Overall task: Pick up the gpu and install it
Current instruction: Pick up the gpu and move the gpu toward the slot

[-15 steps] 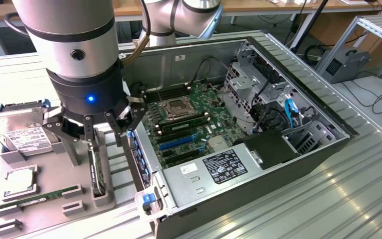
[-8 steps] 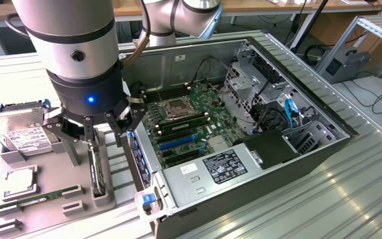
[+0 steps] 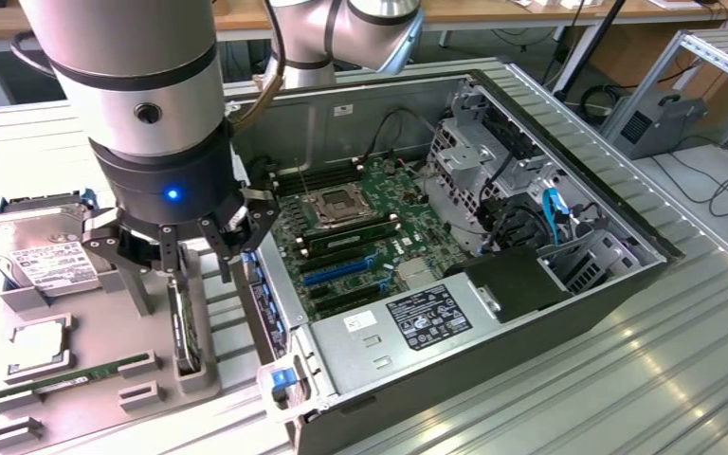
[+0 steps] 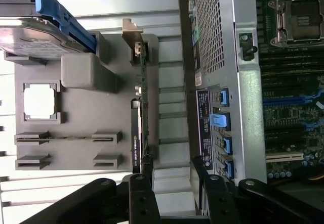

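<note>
Hovering over the gpu, hand partly open and gripping nothing.

The hand (image 3: 181, 254) hangs released right above the gpu (image 3: 187, 327). The card stands on its long edge in a slot of the grey holder (image 3: 86, 365) on the worktop (image 3: 667, 379), just beside the open computer case (image 3: 591, 294), on the exterior view's left of it. I'd judge it a stiff, fairly light card, but fragile: a thin bare board with a black shroud on one face. The upper edge looks the place to pinch, flat faces between the fingers, well away from the connector edge down in the slot. Room is tight on the case side, where the metal wall rises close. The hard drive (image 3: 35, 251) sits further off on the other side, and straight up is open.
</note>
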You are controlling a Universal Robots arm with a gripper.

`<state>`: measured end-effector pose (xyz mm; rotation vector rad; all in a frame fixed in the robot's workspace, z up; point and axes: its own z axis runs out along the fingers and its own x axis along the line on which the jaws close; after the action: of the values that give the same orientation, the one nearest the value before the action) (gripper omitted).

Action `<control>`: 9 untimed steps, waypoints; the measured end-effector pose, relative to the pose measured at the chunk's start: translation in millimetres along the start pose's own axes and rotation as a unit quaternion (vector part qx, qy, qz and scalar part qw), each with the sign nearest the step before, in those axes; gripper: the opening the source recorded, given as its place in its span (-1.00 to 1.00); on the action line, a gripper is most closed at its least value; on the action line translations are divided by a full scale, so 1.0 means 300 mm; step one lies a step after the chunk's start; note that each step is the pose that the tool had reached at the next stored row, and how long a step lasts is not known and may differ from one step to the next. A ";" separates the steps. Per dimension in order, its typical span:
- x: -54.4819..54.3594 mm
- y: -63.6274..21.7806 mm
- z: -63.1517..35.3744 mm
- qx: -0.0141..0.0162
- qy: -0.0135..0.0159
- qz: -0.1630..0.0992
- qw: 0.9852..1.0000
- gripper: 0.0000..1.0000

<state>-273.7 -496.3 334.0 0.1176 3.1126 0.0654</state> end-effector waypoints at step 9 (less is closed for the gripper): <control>0.015 -0.003 0.042 0.000 0.000 0.000 1.000 -0.15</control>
<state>-277.9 -496.4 321.3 0.1176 3.1125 0.0655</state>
